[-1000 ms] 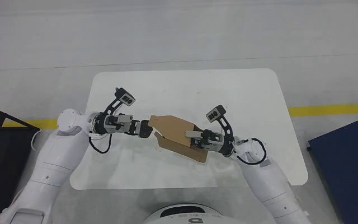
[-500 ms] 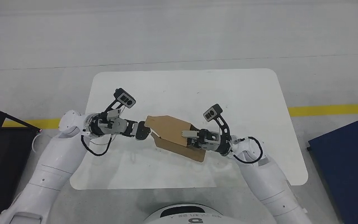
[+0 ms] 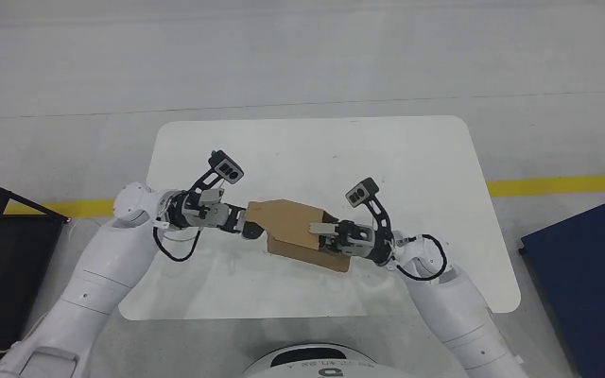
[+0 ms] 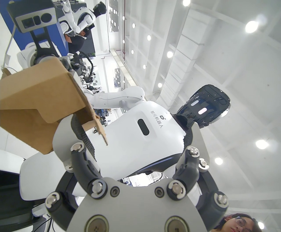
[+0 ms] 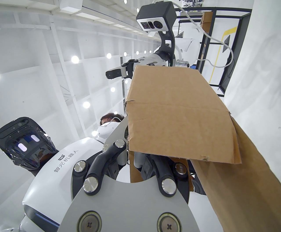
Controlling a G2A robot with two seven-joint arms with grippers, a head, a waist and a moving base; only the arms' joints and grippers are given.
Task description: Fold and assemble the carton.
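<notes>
While carton [image 3: 298,227] hovers over white table [image 3: 397,161], yellow stripe [image 3: 548,186] crosses floor [image 3: 284,57].

Brown corrugated cardboard carton [image 3: 298,230]: partly folded, end flaps unclosed, long axis running left-right, over the middle of the white surface [image 3: 406,161].

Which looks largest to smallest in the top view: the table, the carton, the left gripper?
1. table
2. carton
3. left gripper, clearly the smallest; it and the carton sit nearer the camera than the tabletop.

Robotics lab, other humanoid robots [image 4: 84,16]
</notes>
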